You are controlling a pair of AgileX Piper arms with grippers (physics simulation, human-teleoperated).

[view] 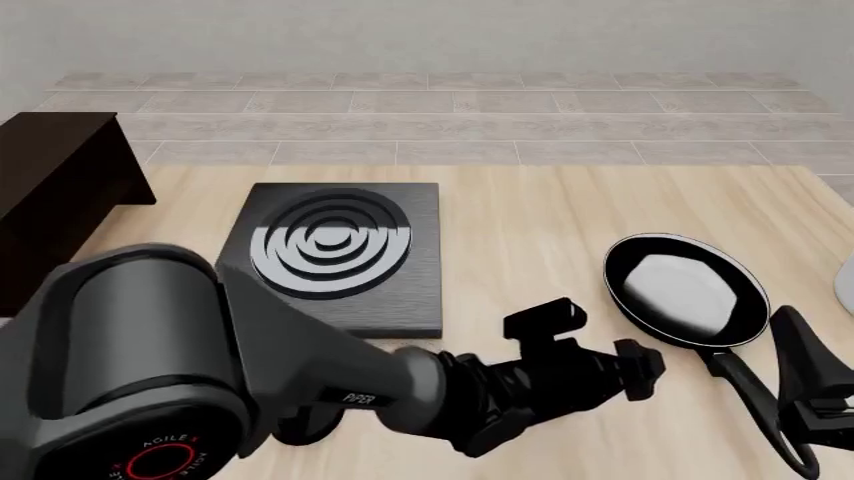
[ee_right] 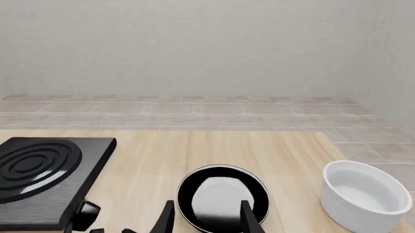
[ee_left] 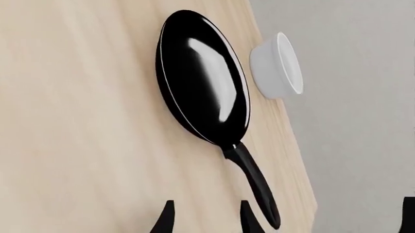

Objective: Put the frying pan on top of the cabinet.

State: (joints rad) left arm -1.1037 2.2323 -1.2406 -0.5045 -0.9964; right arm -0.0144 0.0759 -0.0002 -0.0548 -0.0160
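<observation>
The left gripper (view: 641,368) and right gripper (view: 814,390) both have open, empty fingers. At three o'clock, the shiny black round frying pan (view: 685,290) sits on the table. The dark brown wooden cabinet (view: 54,190), at ten o'clock, waits bare. Nothing is done yet.

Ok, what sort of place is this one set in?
Most likely a simulated kitchen counter: a stove plate, a frying pan and a white bowl sit on a pale wooden table, with a tiled floor beyond.
</observation>
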